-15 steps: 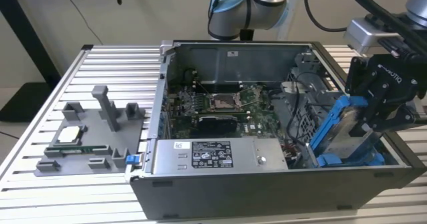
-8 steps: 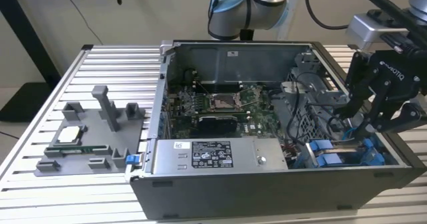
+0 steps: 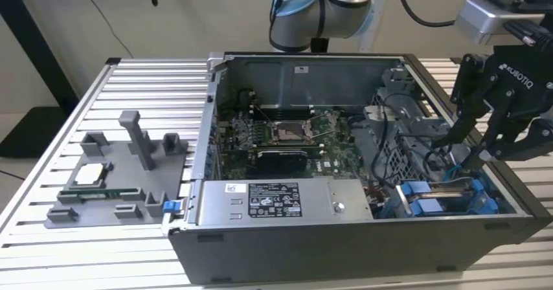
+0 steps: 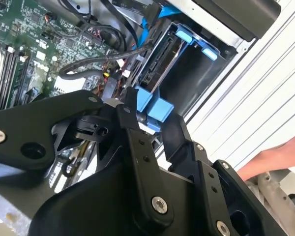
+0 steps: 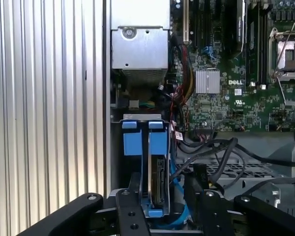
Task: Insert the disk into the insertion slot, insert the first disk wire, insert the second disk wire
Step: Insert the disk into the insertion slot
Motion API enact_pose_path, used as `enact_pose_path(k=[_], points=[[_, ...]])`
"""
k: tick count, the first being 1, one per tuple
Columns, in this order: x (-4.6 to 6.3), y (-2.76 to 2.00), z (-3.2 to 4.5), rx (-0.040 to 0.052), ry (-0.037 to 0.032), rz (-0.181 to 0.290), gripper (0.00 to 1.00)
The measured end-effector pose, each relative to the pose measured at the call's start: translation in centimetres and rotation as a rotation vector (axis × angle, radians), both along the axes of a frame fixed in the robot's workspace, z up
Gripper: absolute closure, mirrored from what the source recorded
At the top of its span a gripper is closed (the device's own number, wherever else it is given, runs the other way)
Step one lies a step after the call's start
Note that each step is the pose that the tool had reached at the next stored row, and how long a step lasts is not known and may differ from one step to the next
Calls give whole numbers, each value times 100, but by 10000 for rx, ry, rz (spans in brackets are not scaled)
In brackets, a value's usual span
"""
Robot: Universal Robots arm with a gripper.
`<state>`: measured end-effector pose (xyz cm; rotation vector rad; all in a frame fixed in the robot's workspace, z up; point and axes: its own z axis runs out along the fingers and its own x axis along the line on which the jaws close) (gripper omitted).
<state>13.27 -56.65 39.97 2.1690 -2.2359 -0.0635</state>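
Open desktop computer case (image 3: 346, 251) lies on a slatted aluminium table (image 3: 52, 264). Motherboard (image 3: 285, 134) sits mid-case, with the labelled power supply box (image 3: 276, 200) along the near wall.

The disk (image 5: 157, 183) stands on edge in its blue carrier, down inside the insertion slot (image 5: 141, 117), the grey drive-cage bay in the case corner at the exterior view's right. Its blue carrier tabs (image 5: 132, 141) stand at the bay's mouth. In the exterior view the disk (image 3: 442, 198) shows as blue and silver low in that corner.

Gripper (image 3: 480, 154) hangs over that corner, tips still above the case. In both wrist views the jaws stand apart, above the disk's end. Both fingers are still above the carrier, with a gap between. Neither pad touches it.

Black cables (image 5: 211, 153) loop just beside the bay. Their ends are hidden.

A grey fixture tray (image 3: 112, 186) sits on the table at the exterior view's left, well apart from the gripper. A person's hand (image 4: 265, 163) rests on the table outside the case in the second wrist view.
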Motion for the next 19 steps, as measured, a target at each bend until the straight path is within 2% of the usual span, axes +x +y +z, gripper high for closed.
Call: enact_pose_path(k=[7,13,17,19], points=[[-57,56,10,0,0,-1,0],[-59,71,11,-3,-1,-3,0],[-72,178,3,-1,-10,-3,0],[-74,216,-13,1,-54,3,0]])
